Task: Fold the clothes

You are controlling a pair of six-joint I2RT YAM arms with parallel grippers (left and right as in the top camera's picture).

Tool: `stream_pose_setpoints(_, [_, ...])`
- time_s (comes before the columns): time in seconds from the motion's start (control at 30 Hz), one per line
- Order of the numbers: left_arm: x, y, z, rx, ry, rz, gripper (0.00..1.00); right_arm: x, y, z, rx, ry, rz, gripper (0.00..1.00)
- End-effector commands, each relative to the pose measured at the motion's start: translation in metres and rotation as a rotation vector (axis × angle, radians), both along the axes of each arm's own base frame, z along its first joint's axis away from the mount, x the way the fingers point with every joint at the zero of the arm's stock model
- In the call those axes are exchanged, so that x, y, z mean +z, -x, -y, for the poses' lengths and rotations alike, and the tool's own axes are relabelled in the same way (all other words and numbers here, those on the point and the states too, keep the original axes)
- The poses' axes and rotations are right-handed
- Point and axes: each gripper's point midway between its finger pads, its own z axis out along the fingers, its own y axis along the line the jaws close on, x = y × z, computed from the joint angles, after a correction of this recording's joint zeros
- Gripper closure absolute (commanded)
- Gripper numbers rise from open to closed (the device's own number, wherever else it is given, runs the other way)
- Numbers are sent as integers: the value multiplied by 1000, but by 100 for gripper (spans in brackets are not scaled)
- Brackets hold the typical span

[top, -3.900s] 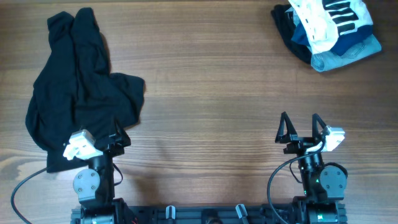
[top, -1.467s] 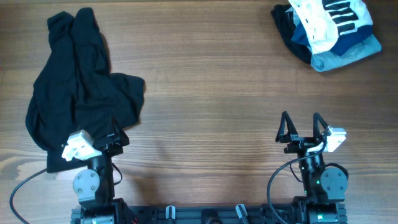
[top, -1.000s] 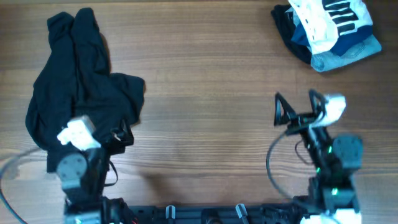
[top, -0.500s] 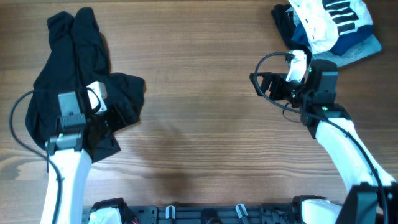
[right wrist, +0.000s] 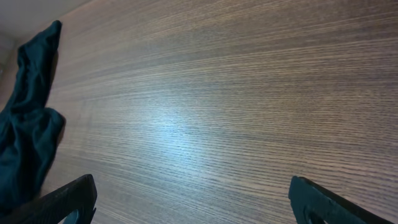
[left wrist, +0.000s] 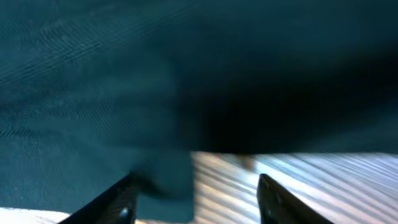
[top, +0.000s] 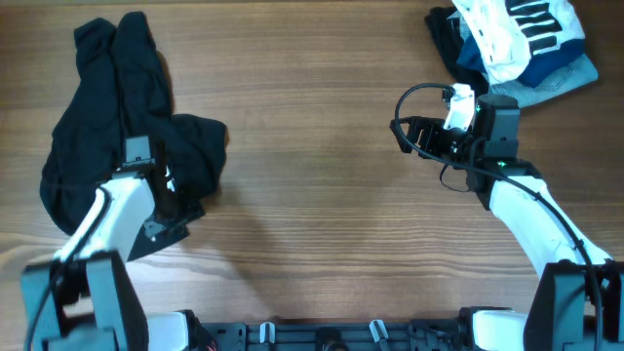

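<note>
**Fig.** You see the large, limp black garment [top: 102,127] crumpled at the wooden table's [top: 322,234] 9 o'clock. Its long axis runs 12 to 6, narrow end toward 12. Your left gripper [left wrist: 196,198] straddles its lower hem, jaws apart, probably to pinch an edge. Your right gripper [top: 401,135], open and empty, faces 9 o'clock.

Looks like a robotics lab bench: a bare wood-grain table [top: 322,146] and two cabled arms, left [top: 107,219] and right [top: 531,210], fixed at its near edge.
</note>
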Motion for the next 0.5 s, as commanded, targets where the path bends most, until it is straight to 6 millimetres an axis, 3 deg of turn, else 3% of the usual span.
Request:
stream_pose_setpoints(0.0, [-15,7,-25,81,-131,-78,40,2,-5,2,4,27,16,0])
stream_pose_setpoints(0.17, [-24,8,-34,86,-185,-101,40,1,-5,2,4,27,15,0])
stream_pose_setpoints(0.3, [-25,-18,-34,96,-173,3,86,1,-5,2,4,27,15,0])
stream_pose_setpoints(0.33, [-26,-22,-29,96,-143,20,93,1,-5,2,4,27,14,0])
stream_pose_setpoints(0.47, [-24,-45,13,61,73,111,96,2,-5,2,3,26,15,0])
